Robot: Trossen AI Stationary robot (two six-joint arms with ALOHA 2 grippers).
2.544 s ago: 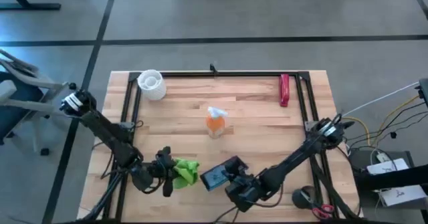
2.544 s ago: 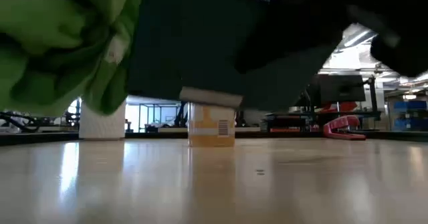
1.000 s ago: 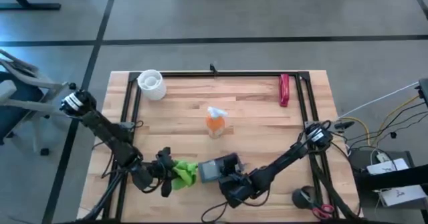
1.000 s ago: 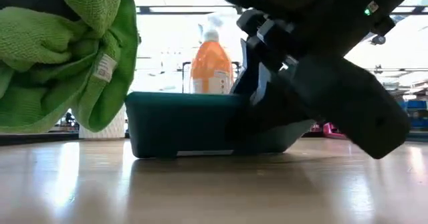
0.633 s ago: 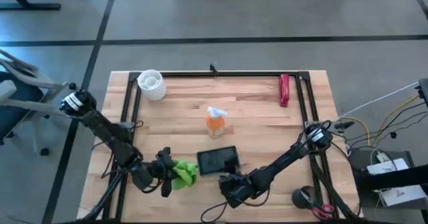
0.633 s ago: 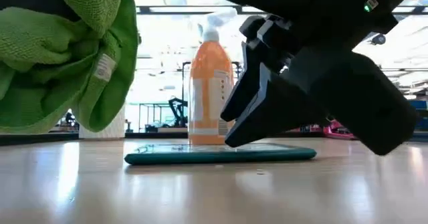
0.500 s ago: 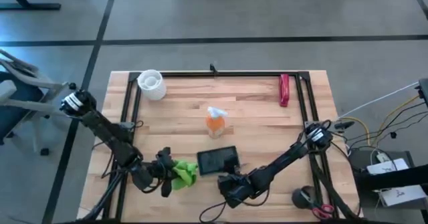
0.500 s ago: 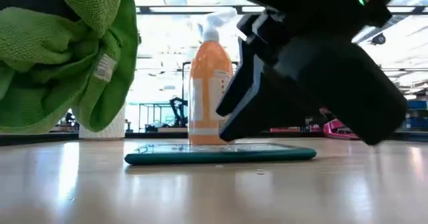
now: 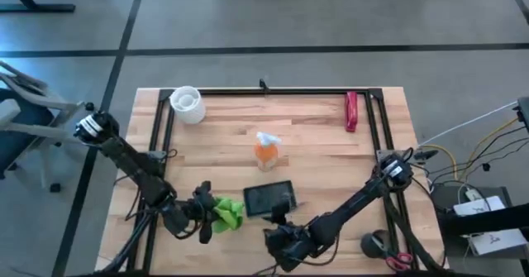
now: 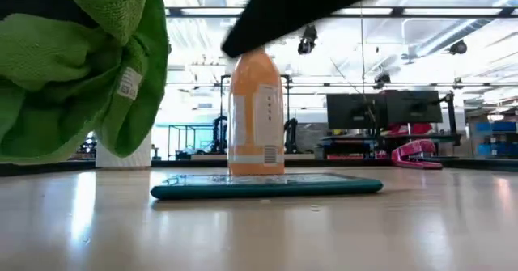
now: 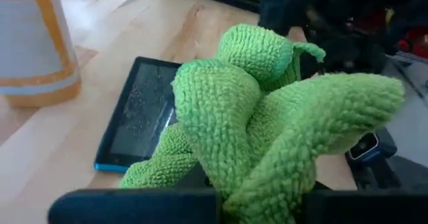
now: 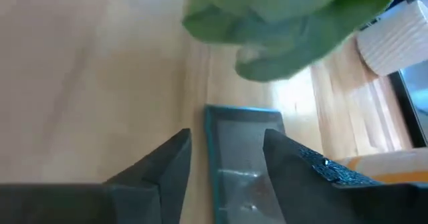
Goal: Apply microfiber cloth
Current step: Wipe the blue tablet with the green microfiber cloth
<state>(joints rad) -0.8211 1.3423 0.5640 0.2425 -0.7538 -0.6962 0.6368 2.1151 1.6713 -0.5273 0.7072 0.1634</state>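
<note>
Holding cloth beside the slab

You have the left gripper (image 9: 207,217) clamped on the microfiber cloth (image 9: 228,212), lifted just beside the black slab (image 9: 268,198). Right gripper (image 9: 275,231), fingers spread and empty, hangs near that slab; sweeping across risks collision.

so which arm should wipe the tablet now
The left. Its hand already grips the microfiber cloth just beside the tablet lying flat on the table. The right hand is open, empty, near the table's front edge.
</note>
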